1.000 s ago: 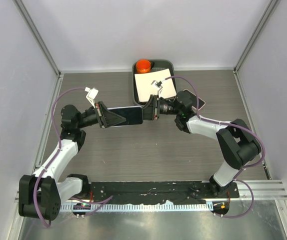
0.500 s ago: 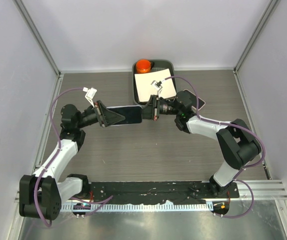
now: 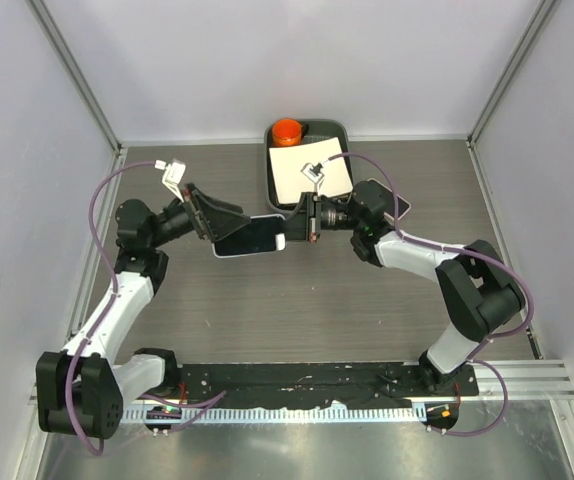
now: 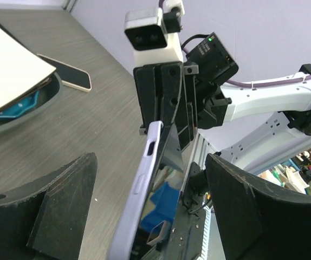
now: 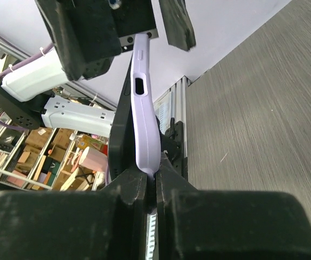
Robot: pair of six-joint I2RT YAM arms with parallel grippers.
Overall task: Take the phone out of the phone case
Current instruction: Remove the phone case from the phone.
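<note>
A: What does the right end effector (image 3: 301, 222) have?

B: It is clenched on one end of the lilac phone case (image 5: 143, 124), with the phone (image 3: 254, 236) seated in it, held in the air above the bench (image 3: 297, 300). The fingertips cover that end, so how deep the bite goes is hidden.

A: And the left end effector (image 3: 225, 222)?

B: Released. Its fingers (image 4: 63, 200) stand wide on either side of the case's other end and touch neither face. The wrist view cuts that end off at the bottom.

A: Beyond them?

B: Behind the right end effector is a tray (image 3: 339, 130) with a white sheet (image 3: 292, 165) and something orange (image 3: 287, 131) — too small to name. A second handset (image 3: 395, 205) lies partly behind the right arm.
</note>
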